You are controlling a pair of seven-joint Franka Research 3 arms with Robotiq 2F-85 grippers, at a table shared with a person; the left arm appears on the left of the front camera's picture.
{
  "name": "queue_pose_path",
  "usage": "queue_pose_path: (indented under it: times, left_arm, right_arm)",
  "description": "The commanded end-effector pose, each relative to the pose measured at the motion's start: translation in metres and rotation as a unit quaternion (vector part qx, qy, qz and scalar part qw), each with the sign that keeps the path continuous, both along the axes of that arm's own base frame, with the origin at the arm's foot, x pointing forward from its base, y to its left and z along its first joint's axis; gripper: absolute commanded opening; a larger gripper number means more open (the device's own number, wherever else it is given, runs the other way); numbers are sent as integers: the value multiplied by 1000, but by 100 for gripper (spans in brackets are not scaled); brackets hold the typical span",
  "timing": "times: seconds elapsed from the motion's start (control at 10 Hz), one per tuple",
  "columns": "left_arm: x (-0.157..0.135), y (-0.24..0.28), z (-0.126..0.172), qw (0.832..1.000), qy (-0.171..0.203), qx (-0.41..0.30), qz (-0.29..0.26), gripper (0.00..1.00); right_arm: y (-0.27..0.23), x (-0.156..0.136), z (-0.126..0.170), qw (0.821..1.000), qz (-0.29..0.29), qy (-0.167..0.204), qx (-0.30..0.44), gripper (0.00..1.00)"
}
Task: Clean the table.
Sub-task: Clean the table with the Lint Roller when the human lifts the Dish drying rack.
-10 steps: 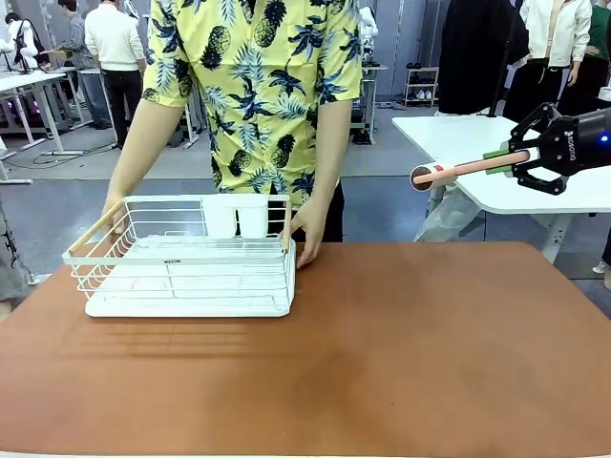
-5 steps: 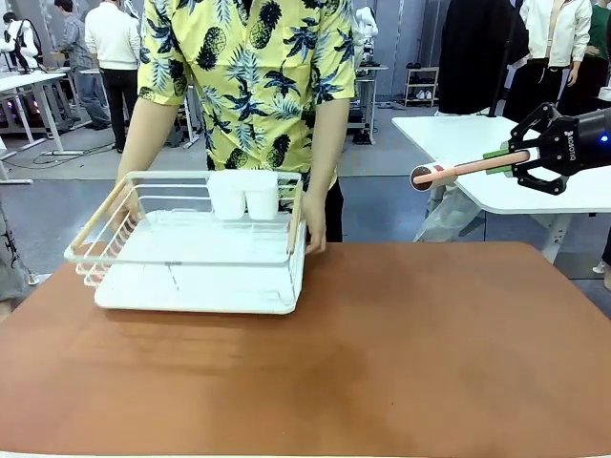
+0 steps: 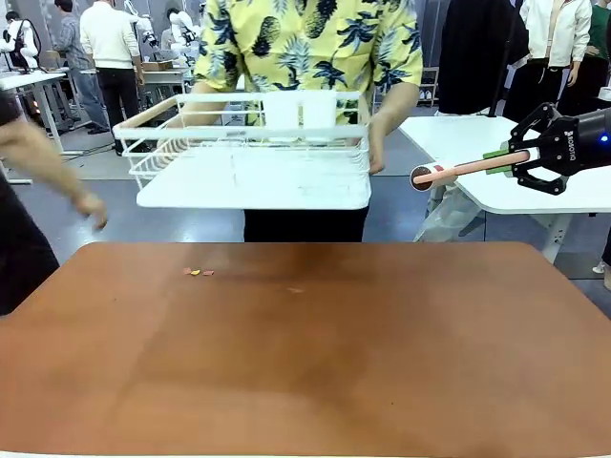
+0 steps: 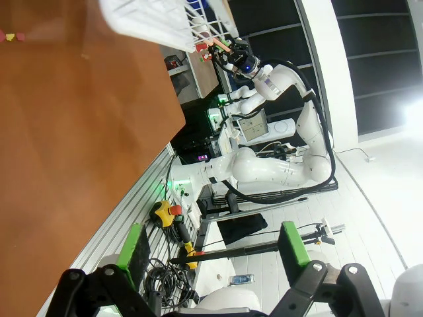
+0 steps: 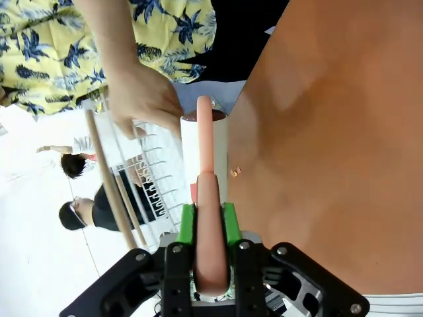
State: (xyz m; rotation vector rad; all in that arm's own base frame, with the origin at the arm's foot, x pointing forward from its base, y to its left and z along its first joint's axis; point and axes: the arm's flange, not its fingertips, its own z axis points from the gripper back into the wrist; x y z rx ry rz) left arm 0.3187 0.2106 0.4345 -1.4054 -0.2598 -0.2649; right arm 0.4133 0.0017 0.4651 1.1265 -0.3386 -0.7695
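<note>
Table point(image 3: 401, 363): we see it across the foreground, scraps point(image 3: 199, 272) near its far edge | rack point(image 3: 253, 181): held above that edge by a person point(image 3: 315, 38) | right gripper point(image 3: 503, 158): clamps roller point(image 3: 449, 172) beyond far right corner | left gripper point(image 4: 213, 249): spread wide, empty.

Reddish-brown matte table point(image 3: 382, 353), rounded corners, w/ few small orange scraps point(image 3: 198, 272) near far-left edge.

white dish rack point(image 3: 253, 186), pineapple-print shirt point(image 3: 315, 43), white table point(image 3: 453, 138)
</note>
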Motion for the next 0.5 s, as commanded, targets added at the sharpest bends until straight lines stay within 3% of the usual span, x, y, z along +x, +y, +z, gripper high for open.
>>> queue_pose_path:
  times: [0.0, 0.4]
  left_arm:
    - [-1, 2, 1, 1000, -2, -1, 2, 100]
    - [-1, 2, 1, 1000, -2, -1, 2, 100]
  right_arm:
    - [0, 0, 1, 1000, 0, -1, 0, 2]
    - [0, 0, 1, 1000, 0, -1, 0, 2]
